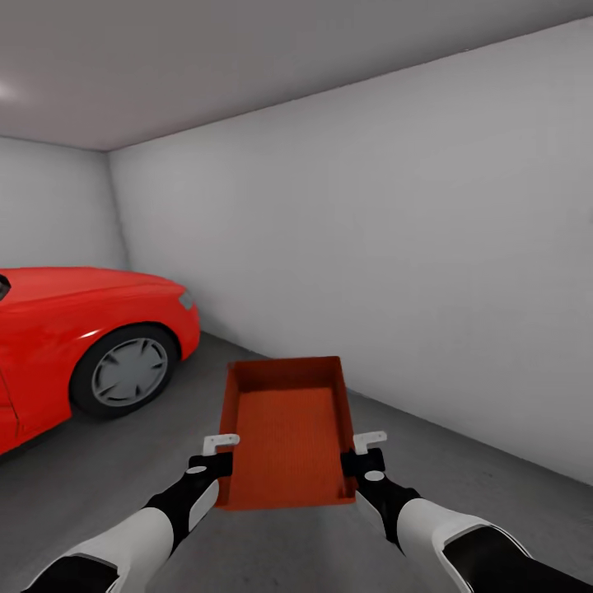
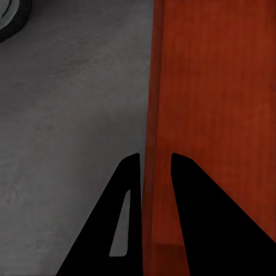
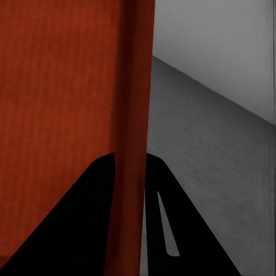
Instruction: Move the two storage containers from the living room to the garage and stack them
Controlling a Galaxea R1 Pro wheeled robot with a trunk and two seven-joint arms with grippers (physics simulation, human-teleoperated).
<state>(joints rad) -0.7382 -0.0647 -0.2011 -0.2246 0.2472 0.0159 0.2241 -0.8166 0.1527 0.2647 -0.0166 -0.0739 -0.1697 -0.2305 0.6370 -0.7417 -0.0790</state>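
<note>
Head view: storage container [image 1: 287,432] held low at 6 o'clock, above the floor [image 1: 461,494], carried level w/ open side up. Left gripper [image 1: 221,452] pinches its left long wall, right gripper [image 1: 363,449] the right one (a two-sided hold likely keeps the thin bin from tilting). Left wrist view: fingers [image 2: 123,190] straddle the wall [image 2: 150,172], one inside, one outside, clamped on it. Right wrist view shows the same on its wall [image 3: 133,172]. Red car [image 1: 74,338] at 9 o'clock, grey wall [image 1: 395,247] at 2. Judging by the setting, this is the garage; bin not yet set down.
</note>
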